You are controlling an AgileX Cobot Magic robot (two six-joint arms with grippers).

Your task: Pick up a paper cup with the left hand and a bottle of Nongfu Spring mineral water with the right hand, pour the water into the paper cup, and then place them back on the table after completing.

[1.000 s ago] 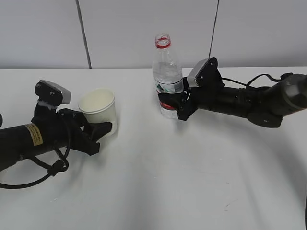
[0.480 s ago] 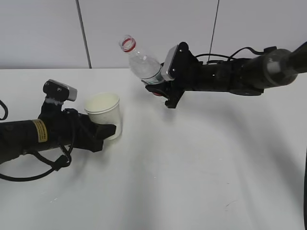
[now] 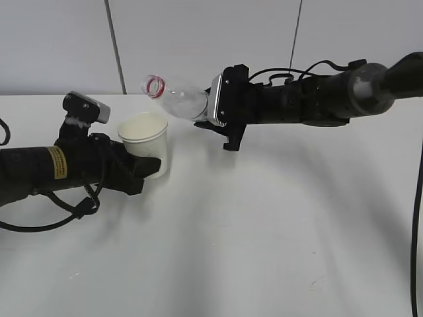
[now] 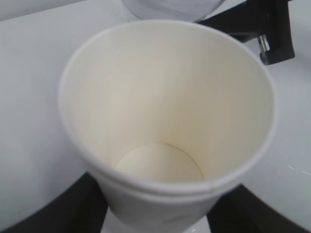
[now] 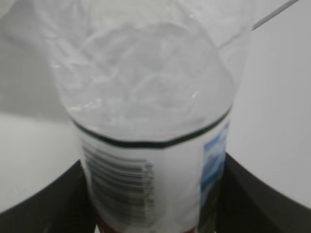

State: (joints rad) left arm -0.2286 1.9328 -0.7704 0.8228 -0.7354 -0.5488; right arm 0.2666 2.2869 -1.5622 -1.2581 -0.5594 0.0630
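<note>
My left gripper [image 3: 147,169] is shut on a white paper cup [image 3: 144,144], held upright at the left of the white table [image 3: 264,231]. In the left wrist view the cup [image 4: 167,121] fills the frame and its bottom looks dry; black fingers [image 4: 63,206] flank its base. My right gripper [image 3: 221,125] is shut on a clear Nongfu Spring bottle [image 3: 180,100], tipped far left with its open red-ringed mouth [image 3: 153,84] above and just behind the cup's rim. In the right wrist view the bottle [image 5: 150,121] shows its white barcode label. No stream of water shows.
A grey panelled wall [image 3: 198,39] stands behind the table. A black cable [image 3: 53,221] loops under the left arm on the table. The right arm [image 3: 330,99] stretches in from the right edge, above the table.
The right gripper has lifted the bottle off the table, carried it left and tipped it toward the cup. The left gripper has raised the cup slightly and shifted it right.
</note>
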